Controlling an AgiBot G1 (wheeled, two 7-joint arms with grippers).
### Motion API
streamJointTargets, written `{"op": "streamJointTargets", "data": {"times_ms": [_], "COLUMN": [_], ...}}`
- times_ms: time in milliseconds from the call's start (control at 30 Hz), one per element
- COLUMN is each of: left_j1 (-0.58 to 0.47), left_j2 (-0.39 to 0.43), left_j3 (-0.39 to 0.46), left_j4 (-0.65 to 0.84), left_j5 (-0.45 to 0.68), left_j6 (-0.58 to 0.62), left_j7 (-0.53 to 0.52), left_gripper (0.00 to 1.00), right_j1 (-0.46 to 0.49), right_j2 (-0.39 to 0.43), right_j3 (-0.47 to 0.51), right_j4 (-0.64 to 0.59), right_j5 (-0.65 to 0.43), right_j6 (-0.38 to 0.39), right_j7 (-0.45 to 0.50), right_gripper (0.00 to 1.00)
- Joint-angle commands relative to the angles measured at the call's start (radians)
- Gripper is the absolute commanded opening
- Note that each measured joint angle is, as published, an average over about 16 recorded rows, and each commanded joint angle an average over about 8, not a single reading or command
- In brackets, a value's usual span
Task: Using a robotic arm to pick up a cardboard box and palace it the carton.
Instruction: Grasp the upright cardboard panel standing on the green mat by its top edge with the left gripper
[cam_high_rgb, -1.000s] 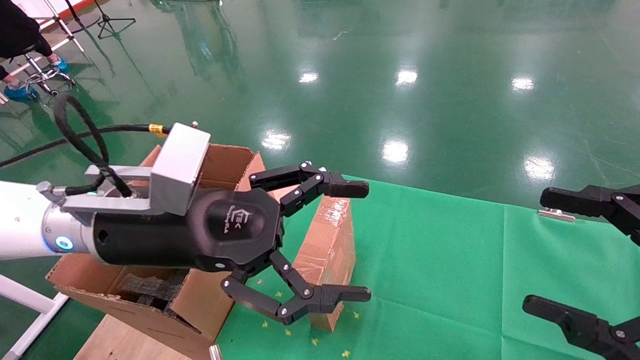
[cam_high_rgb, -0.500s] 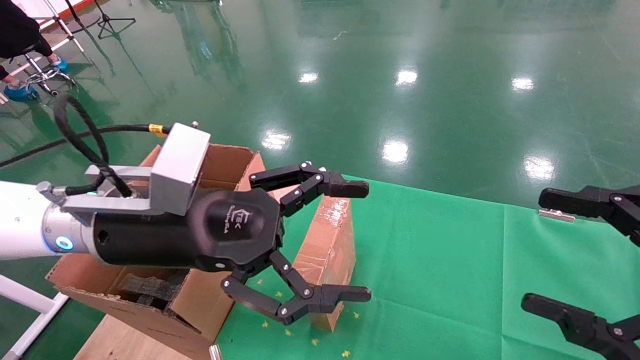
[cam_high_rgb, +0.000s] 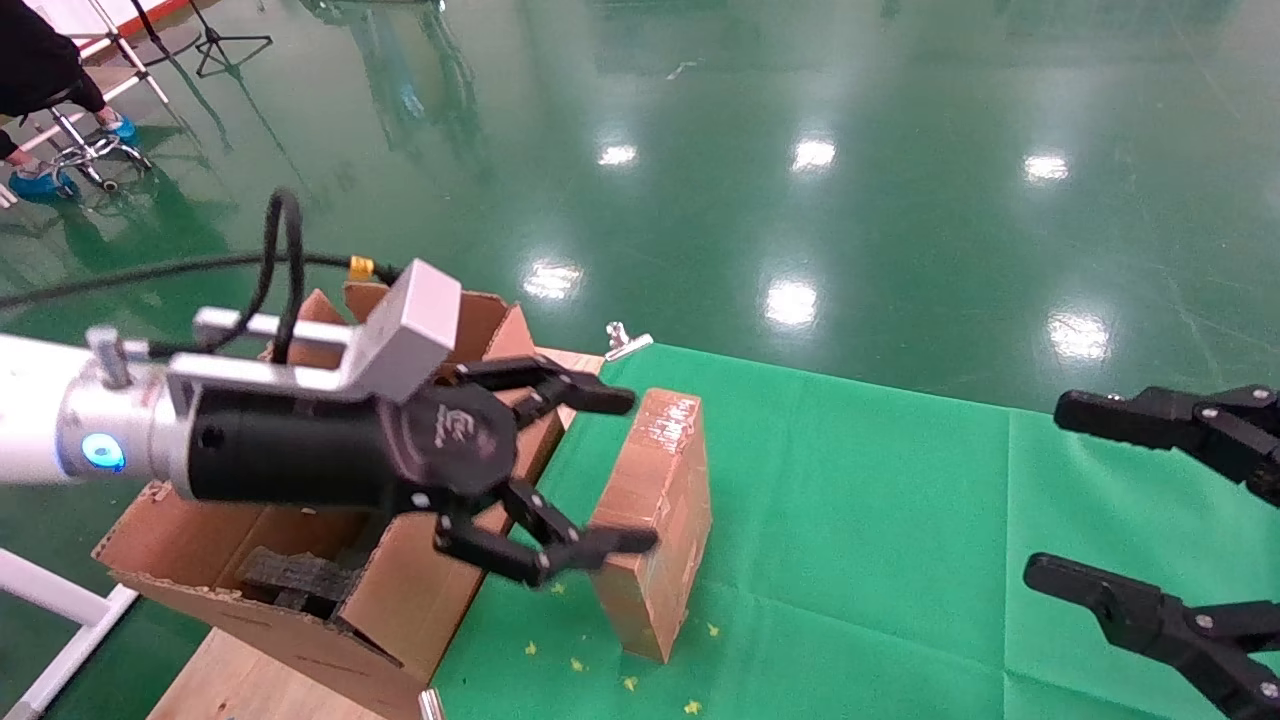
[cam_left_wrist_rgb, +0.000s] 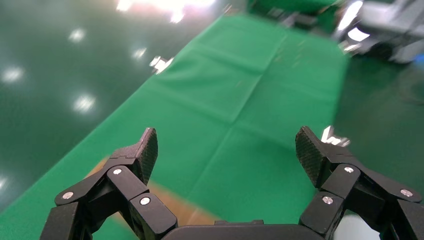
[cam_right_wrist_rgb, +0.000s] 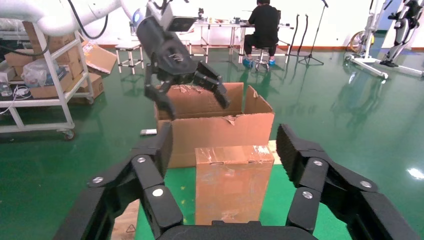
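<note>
Green cloth (cam_high_rgb: 900, 520) covered the work surface, its far edge meeting a glossy green floor (cam_high_rgb: 800, 150) that mirrored the ceiling lights. Small yellow scraps lay on the cloth near the box. Far left, a seated person (cam_high_rgb: 40, 60) and a tripod stand showed at the edge of the room; the right wrist view also showed a trolley of boxes (cam_right_wrist_rgb: 45, 75) and the same person at a desk (cam_right_wrist_rgb: 265, 25).

At the left edge of the cloth, the carton (cam_high_rgb: 300, 560) stood with flaps up and black foam (cam_high_rgb: 290, 580) inside. Just right of it stood the box (cam_high_rgb: 655, 520), upright on the cloth, tape glinting on its far top edge.

Compared with a second earlier, the left gripper (cam_high_rgb: 590, 470) had pulled back to the left and rolled, so that it hung over the carton's right flap rather than straddling the box. Its fingers were spread wide and held nothing; the near fingertip (cam_high_rgb: 625, 540) overlapped the box's left face, contact uncertain. A metal clip (cam_high_rgb: 625, 340) at the cloth's far edge, hidden before, was now in view.

The right gripper (cam_high_rgb: 1150, 510) waited at the right over the cloth, fingers wide apart and empty, nudged slightly left.
</note>
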Motion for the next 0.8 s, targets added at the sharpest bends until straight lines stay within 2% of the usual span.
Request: {"op": "streamJointTargets", "data": {"times_ms": [33, 133, 467, 600, 800], "left_j1": [-0.031, -0.068, -0.113, -0.178, -0.312], "left_j2": [-0.014, -0.016, -0.001, 0.021, 0.087], "left_j3": [0.022, 0.04, 0.072, 0.115, 0.199], "left_j4": [-0.013, -0.019, 0.011, 0.018, 0.025], "left_j5": [0.049, 0.09, 0.139, 0.233, 0.405], "left_j6": [-0.005, -0.004, 0.016, 0.035, 0.08], "left_j7": [-0.069, -0.125, -0.188, -0.303, -0.557], "left_gripper": [1.0, 1.0, 1.0, 1.0, 1.0], "right_j1": [0.0, 0.0, 0.0, 0.0, 0.0], "right_j2": [0.0, 0.0, 0.0, 0.0, 0.0], "right_j3": [0.0, 0.0, 0.0, 0.0, 0.0], "right_j4": [0.0, 0.0, 0.0, 0.0, 0.0], "right_j5": [0.0, 0.0, 0.001, 0.001, 0.001], "right_j6": [0.0, 0.0, 0.0, 0.0, 0.0], "right_j7": [0.0, 0.0, 0.0, 0.0, 0.0], "right_gripper": [0.0, 0.0, 0.0, 0.0, 0.0]}}
